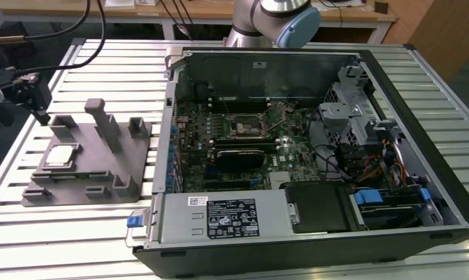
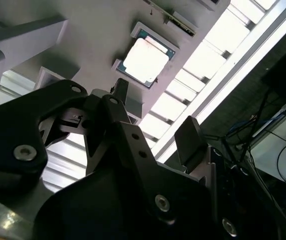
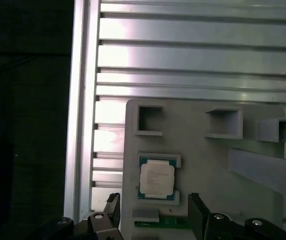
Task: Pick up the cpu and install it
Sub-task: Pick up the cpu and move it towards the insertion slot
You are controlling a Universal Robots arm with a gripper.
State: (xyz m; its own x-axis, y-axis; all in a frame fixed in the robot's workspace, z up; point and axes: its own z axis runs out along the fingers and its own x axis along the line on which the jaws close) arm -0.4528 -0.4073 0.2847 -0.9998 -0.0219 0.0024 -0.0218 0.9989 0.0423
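The claw (image 2: 155,117) is partly open and holds nothing. Ahead of its tips the cpu (image 2: 147,57) lies flat, shiny side up, in a shallow pocket of the grey holder (image 2: 82,30) at the exterior view's left. The chip is thin and the pocket's little walls hug it. I think the fingers (image 2: 190,137) could hit those walls, or pinch one corner and tip it. Tall grey posts (image 1: 104,125) stand near the pocket and could bump the claw. Farther off, toward the exterior view's right, the open computer box (image 1: 273,73) has high walls. The socket (image 1: 245,123) in its middle looks open from above.
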